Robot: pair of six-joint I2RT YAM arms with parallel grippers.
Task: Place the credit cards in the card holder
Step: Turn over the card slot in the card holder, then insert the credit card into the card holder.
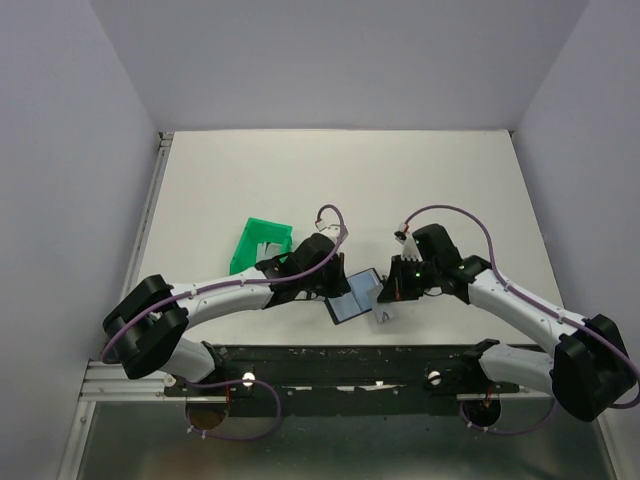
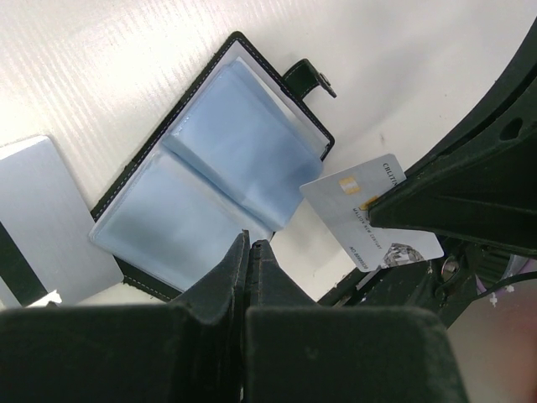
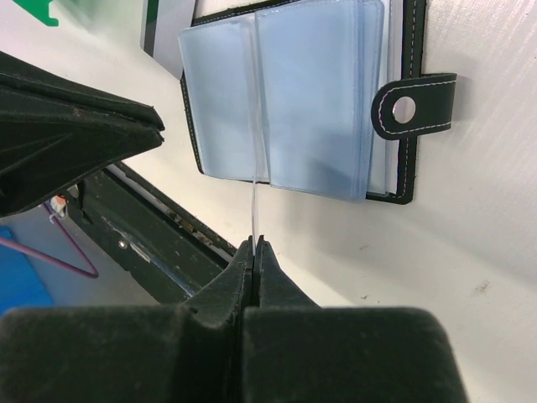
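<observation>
surface (image 1: 350, 180): white and flat, with plain walls on three sides; both arm bases sit along its near edge.
left arm (image 1: 220, 292): reaches from the near left toward the middle, its wrist just near of the green bin.
right arm (image 1: 520, 305): reaches in from the near right, its wrist facing the left arm across the card holder.
green bin (image 1: 262, 245): stands left of centre, far and left of the card holder.
card holder (image 1: 352, 298) (image 2: 210, 176) (image 3: 294, 92): black, lying open and flat close to the near edge, between the two wrists, with its pale blue sleeves (image 2: 235, 143) facing up.
silvery-grey card (image 2: 42, 218) (image 3: 164, 29): lies flat just beside the holder, on the side toward the green bin.
white card (image 2: 352, 210) (image 3: 253, 210): carried on edge just right of the holder, its leading edge pointing at the fold between the sleeves.
left jaws: closed with nothing between them, tips at the near edge of the sleeves; contact cannot be told.
right jaws: closed, pinching the white card.
strap (image 3: 415, 107) (image 2: 312, 77): unfastened, sticking out from the holder's side, with a light stud on it.
</observation>
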